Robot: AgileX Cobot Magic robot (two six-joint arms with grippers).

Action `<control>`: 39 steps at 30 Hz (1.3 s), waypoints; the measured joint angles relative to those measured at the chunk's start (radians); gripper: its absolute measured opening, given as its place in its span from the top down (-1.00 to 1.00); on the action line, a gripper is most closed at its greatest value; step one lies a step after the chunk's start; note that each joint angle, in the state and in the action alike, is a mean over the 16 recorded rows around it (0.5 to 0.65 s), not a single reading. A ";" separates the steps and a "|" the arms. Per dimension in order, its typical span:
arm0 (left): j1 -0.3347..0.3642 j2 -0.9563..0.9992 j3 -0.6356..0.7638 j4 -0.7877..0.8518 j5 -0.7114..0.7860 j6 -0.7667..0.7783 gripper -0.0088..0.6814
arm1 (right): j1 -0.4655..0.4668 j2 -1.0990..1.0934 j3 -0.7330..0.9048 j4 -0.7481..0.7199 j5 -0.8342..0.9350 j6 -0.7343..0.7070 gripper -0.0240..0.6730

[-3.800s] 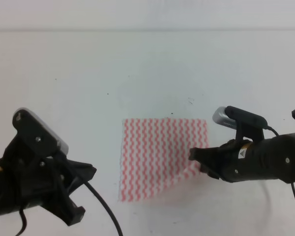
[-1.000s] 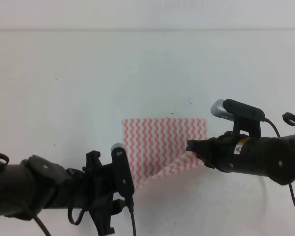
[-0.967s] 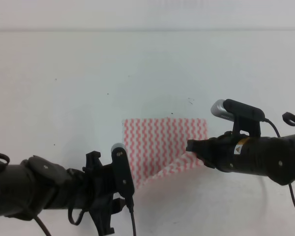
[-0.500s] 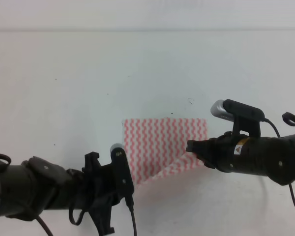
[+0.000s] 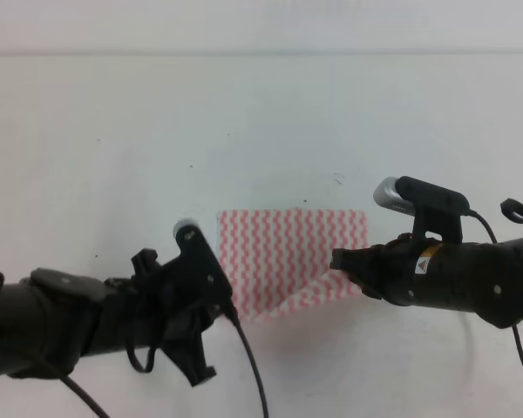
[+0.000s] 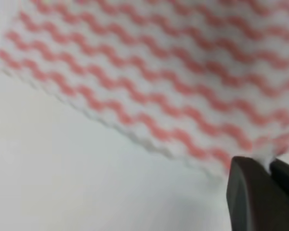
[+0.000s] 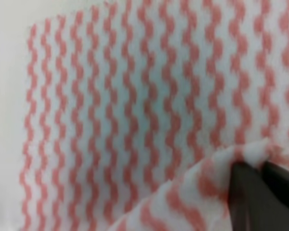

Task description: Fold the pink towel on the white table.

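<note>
The pink towel point(image 5: 292, 257) lies on the white table point(image 5: 113, 157), toward its near edge and roughly at mid-width, with its near edge lifted off the surface at both corners. The right gripper point(image 5: 342, 261) sits at the towel's near right corner, and its wrist view shows the two dark fingertips point(image 7: 260, 192) pressed together with a raised fold of cloth between them, so it is pinching the towel. The left gripper point(image 5: 222, 305) is at the towel's near left corner; its wrist view is blurred, but cloth appears caught in the thin slit between the fingertips point(image 6: 253, 192), so it probably has a narrow grip on that corner.

The main risk is that left hold. It looks like only the very tip of the corner is caught, and a pull toward the towel's far edge could slip it free, leaving one side to fall back and the fold crooked. If the two arms travel unevenly, the near edge would land skewed against the far edge. Lifting too high could drag the whole thin cloth across the table instead of folding it.
</note>
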 joint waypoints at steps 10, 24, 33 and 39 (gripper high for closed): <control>-0.001 0.050 -0.094 -0.045 -0.025 0.002 0.99 | 0.000 0.000 0.001 0.000 -0.030 0.000 0.98; 0.001 0.105 -0.163 -0.076 -0.085 0.026 0.99 | -0.036 0.010 -0.010 -0.002 -0.046 0.000 0.98; 0.002 0.113 -0.192 -0.083 -0.092 0.045 0.99 | -0.050 0.041 -0.057 -0.022 -0.022 0.000 0.98; 0.002 0.137 -0.219 -0.088 -0.105 0.044 0.99 | -0.050 0.060 -0.086 -0.038 -0.008 0.000 0.98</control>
